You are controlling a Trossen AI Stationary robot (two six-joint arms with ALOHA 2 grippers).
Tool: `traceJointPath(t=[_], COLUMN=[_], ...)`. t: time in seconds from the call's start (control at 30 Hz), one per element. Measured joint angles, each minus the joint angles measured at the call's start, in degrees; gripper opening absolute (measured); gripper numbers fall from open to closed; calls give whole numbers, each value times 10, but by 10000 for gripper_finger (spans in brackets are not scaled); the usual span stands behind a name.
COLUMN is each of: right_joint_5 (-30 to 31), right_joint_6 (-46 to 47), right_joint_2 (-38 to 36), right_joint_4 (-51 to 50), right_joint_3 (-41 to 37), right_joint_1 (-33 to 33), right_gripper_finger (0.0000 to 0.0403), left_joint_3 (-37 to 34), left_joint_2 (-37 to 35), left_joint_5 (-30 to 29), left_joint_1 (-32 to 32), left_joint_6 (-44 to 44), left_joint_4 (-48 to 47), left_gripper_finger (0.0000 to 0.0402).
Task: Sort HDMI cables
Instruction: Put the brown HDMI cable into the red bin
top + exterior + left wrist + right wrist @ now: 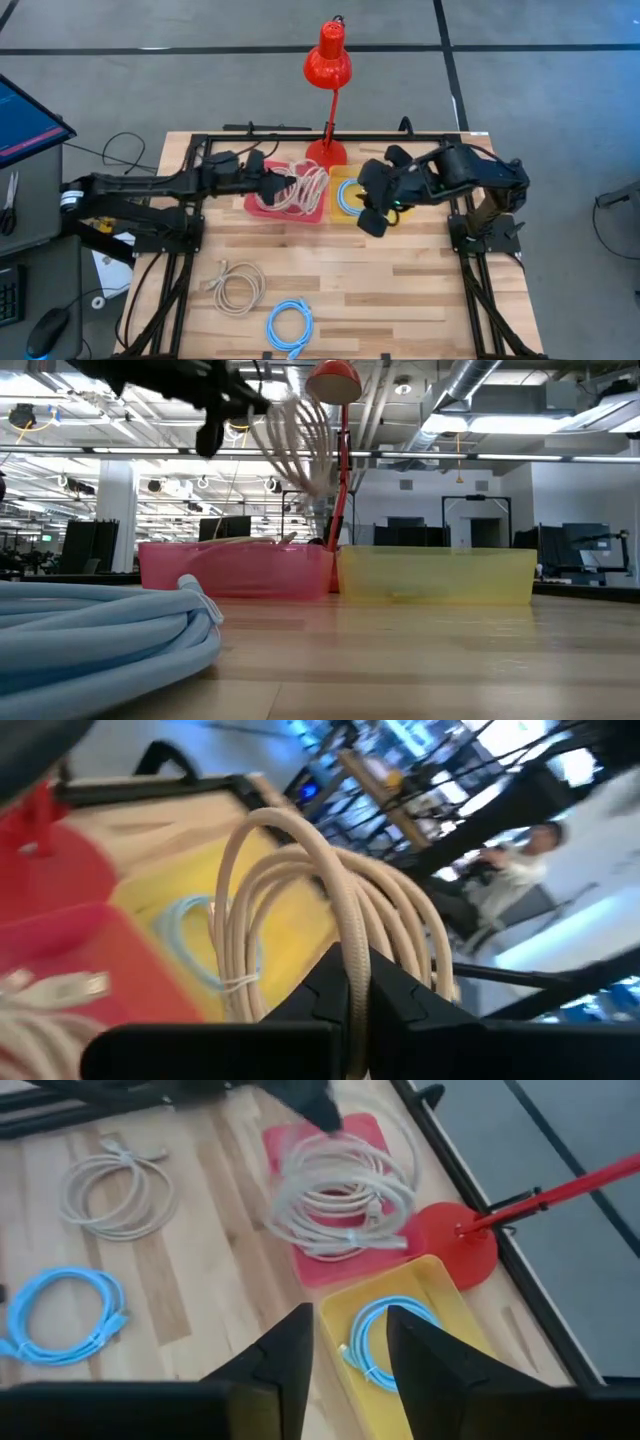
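Observation:
My left gripper point(272, 183) is shut on a beige HDMI coil point(300, 450) and holds it in the air over the red tray point(235, 570). More beige cable point(60, 988) lies in that tray. My right gripper point(350, 1350) hovers open over the yellow tray point(342, 215), where a light blue coil point(385, 1335) lies flat. Another beige coil point(238, 285) and another blue coil point(290, 325) lie flat on the table near its front edge. My left gripper pinches a single strand of the beige coil point(355, 965) between its two fingers, at one side of the loop. The fingers reach in from the table's left. The coil is lifted clear and hangs tilted beyond and below the fingers, above the red tray.
A red desk lamp point(327, 60) stands with its base point(325, 152) just behind the two trays. The two trays sit side by side at the table's far middle. Bare wood point(400, 290) lies between the trays and the front edge, right of the loose coils.

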Motion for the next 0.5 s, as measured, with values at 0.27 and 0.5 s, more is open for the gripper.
traceJointPath(t=[0.27,0.5], right_joint_5=[33,47], right_joint_6=[17,20], right_joint_2=[-9,-10], right_joint_4=[0,0], right_joint_3=[0,0], right_joint_1=[43,64], right_gripper_finger=[111,111], left_joint_3=[0,0], left_joint_2=[66,114], left_joint_5=[-5,-1], left_joint_1=[47,65], left_joint_6=[0,0], left_joint_4=[5,5], left_gripper_finger=[9,9])
